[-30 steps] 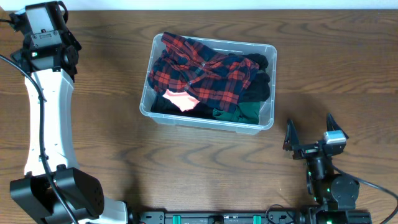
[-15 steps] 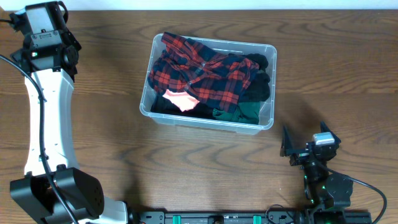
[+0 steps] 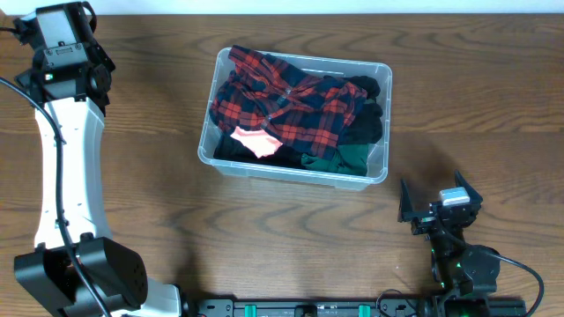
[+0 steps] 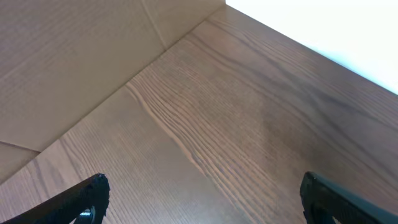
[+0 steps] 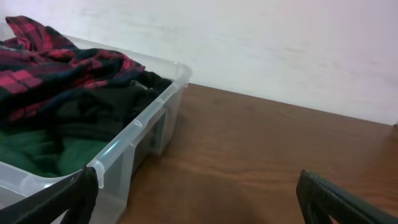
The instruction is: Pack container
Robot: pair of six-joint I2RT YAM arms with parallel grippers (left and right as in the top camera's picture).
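Note:
The container (image 3: 292, 174) is a clear plastic bin at the middle of the table. It is filled with clothes: a red plaid shirt (image 3: 286, 99) on top, a pink piece (image 3: 257, 141), a green garment (image 3: 345, 158) and a black one (image 3: 368, 114). My right gripper (image 3: 434, 195) is open and empty, low over the table in front of the bin's right corner. In the right wrist view the right gripper (image 5: 198, 182) faces the container's corner (image 5: 134, 134) at its left. My left gripper (image 4: 202, 186) is open over bare wood at the table's far left.
The left arm (image 3: 66, 167) stretches along the table's left side. In the left wrist view the table's far edge (image 4: 168, 50) runs diagonally, with a white wall beyond it. A white wall (image 5: 280, 43) stands behind the table.
My right gripper has dropped back slightly toward the table's near edge and turned a little. The left arm and the container have not moved.

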